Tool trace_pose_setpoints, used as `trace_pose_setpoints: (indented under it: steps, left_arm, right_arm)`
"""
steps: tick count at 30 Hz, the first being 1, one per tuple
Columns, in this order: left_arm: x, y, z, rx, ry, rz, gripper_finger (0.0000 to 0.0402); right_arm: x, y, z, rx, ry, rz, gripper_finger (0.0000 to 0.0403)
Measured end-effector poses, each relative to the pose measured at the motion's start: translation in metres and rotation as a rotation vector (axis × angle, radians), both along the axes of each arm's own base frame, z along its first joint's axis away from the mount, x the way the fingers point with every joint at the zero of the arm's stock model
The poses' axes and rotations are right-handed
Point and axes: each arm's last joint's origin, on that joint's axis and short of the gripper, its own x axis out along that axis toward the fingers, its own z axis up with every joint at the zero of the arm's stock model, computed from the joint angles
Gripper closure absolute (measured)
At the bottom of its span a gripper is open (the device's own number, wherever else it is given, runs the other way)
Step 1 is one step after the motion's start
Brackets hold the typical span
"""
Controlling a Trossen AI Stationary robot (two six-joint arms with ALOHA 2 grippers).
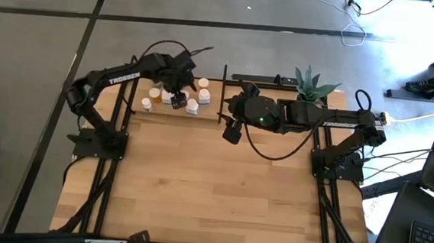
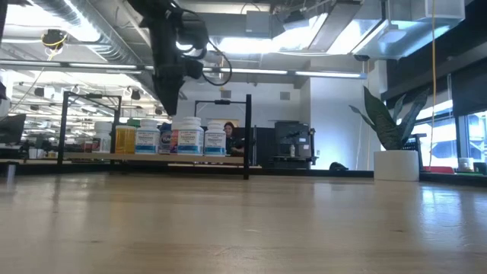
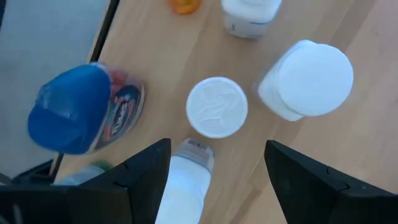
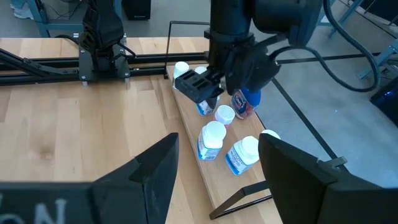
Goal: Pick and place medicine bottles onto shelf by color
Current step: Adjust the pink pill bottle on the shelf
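Several medicine bottles (image 1: pixel 192 97) stand upright on the shelf (image 4: pixel 214 180), a light board with black posts at the table's far left. Under my left gripper (image 3: pixel 217 146) are a blue-capped bottle (image 3: pixel 74 115), a small white-capped one (image 3: pixel 216 107), a larger white-capped one (image 3: pixel 308 78) and a white bottle (image 3: pixel 186 186) close by one finger. My left gripper (image 4: pixel 199 87) hangs open above them, pointing steeply down, touching none. My right gripper (image 1: pixel 231 132) waits open above the table's middle, right of the shelf, with nothing in it.
A potted green plant (image 1: pixel 311 86) stands at the far edge, right of the shelf. The shelf's black posts (image 2: pixel 248 137) rise around the bottles. Bare wooden tabletop (image 1: pixel 220 191) spreads across the near half. Cables run along the right arm.
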Motion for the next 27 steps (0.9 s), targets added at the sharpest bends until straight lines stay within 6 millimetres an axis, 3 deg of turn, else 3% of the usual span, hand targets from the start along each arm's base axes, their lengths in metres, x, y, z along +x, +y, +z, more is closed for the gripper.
trace_pose_setpoints:
  steps: [17,27]
  left_arm:
    - [0.016,0.010,-0.023,0.004,0.057,-0.121,0.0148]
    - [0.018,0.010,-0.024,0.019,0.045,-0.122,0.0148]
  right_arm:
    - [0.000,0.000,0.000,0.000,0.000,0.000,0.0180]
    - [0.000,0.000,0.000,0.000,0.000,0.000,0.0180]
